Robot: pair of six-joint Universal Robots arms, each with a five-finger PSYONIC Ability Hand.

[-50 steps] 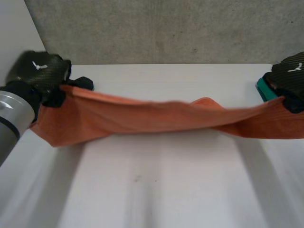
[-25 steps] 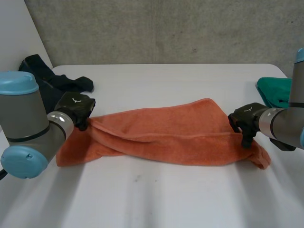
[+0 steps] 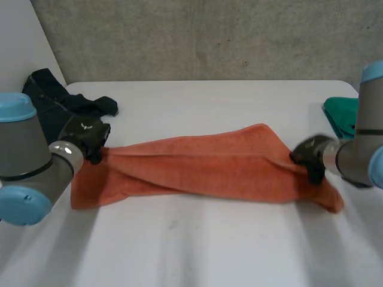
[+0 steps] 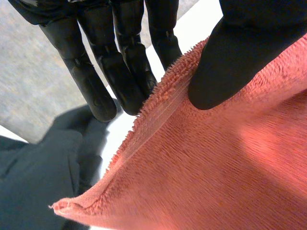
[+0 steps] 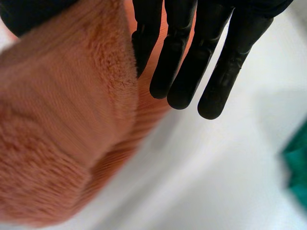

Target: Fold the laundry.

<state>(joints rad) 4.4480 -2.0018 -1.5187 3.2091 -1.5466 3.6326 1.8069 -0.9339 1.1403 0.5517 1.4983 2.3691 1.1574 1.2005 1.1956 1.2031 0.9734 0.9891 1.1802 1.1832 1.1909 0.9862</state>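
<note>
- The left hand pinches one end of the orange towel, thumb pressing its edge against straight fingers
- the right hand nips the opposite end the same way
- the towel lies bunched on the white table, its long axis running from hand to hand
- each hand has its own end; neither seems nearer the middle
</note>
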